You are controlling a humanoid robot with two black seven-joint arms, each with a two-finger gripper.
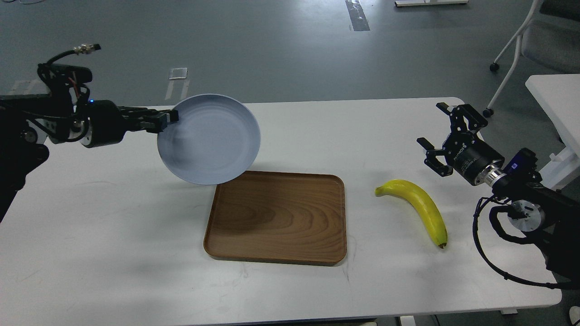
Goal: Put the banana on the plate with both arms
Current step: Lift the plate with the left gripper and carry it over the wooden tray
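**Banana lies just inside the right hand's reach, long axis slanting near-right to far-left**

Nearest, the banana (419, 208) rests on the bench (113, 235), dark tip toward the robot, its curve running away and leftward. Just beyond and to its right, the right hand (442, 136) hovers with fingers spread wide and empty, clearly the nearer arm. Left of the banana sits the wooden tray (276, 217). Farther off, the left hand (166, 118) is pinched on the rim of the plate (209, 138), held aloft and tilted over the tray's far-left corner.
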